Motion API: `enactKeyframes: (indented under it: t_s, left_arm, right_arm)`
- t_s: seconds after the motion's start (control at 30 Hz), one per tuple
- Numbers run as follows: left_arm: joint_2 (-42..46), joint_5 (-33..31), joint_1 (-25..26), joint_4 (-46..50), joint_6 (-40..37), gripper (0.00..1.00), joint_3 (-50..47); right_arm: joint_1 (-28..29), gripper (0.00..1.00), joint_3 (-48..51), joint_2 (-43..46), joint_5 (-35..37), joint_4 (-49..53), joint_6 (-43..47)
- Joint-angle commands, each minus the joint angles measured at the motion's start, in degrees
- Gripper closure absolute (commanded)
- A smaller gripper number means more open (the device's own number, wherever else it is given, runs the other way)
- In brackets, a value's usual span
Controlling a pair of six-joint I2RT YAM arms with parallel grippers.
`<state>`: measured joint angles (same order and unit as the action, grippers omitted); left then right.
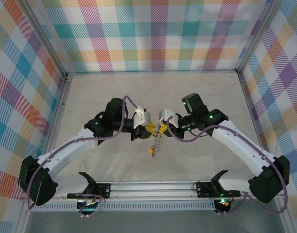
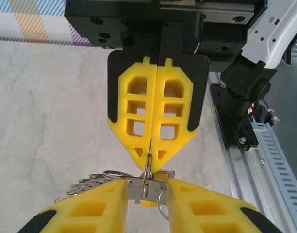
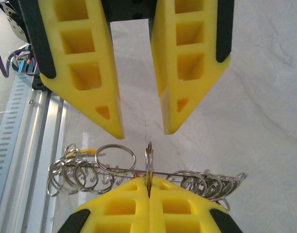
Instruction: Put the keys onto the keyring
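A keyring [image 3: 114, 170] of thin grey wire, strung with many small silvery loops and keys [image 3: 209, 185], is held above the pale table [image 1: 197, 97] between two yellow-fingered grippers set tip to tip. The fingers of the right gripper [image 3: 148, 182] are pressed together, and a thin metal loop of the bunch, seen edge-on, is pinched at their very tips. The fingers of the left gripper [image 3: 142, 132] are spread apart. The pinched loop is lined up with the gap between them, just beyond their tips, and no contact can be made out in the right wrist view. The rest of the bunch is draped to either side of the closed fingers and, from above, is seen dangling below them with a yellow tag [image 1: 151, 151] at the bottom. The bunch is judged light, hard and slippery, with loose parts that swing and slide. A firm pinch on the flat of a single loop or key head is judged safest, since the wire is thin enough to slip out.
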<state>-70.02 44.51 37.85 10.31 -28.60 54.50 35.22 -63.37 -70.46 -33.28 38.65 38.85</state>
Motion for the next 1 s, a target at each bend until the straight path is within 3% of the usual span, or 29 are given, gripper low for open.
enactKeyframes:
  t_s: [0.0,0.27,0.47,0.57,0.63,0.73,0.97]
  left_arm:
    - [-0.90,1.39,0.79,1.22,-1.63,0.73,2.18]
    - [-2.25,0.87,1.81,1.36,-1.56,0.77,2.53]
    - [-3.40,1.53,2.68,1.94,-1.04,1.00,3.19]
    - [-2.68,1.28,2.93,-0.28,0.06,1.00,2.22]
    - [-2.34,0.54,2.87,-2.31,1.43,1.00,1.29]
    - [-1.57,-0.14,2.55,-5.60,3.74,1.00,-0.17]
    - [0.33,4.13,0.70,-18.31,10.75,1.00,-5.00]
  right_arm:
    - [0.71,1.00,-2.63,-0.27,-0.83,0.40,1.63]
    - [1.31,1.00,-2.85,-0.39,-2.90,-2.13,0.11]
    - [1.65,1.00,-1.83,0.31,-4.11,-5.21,-1.86]
    - [1.61,1.00,-1.36,0.48,-4.84,-6.19,-2.55]
    - [1.54,0.90,-0.43,1.24,-4.51,-6.83,-2.94]
    - [0.50,0.85,2.76,3.52,-3.83,-10.02,-5.13]
    - [-2.13,0.80,8.96,7.91,-5.47,-16.32,-10.20]
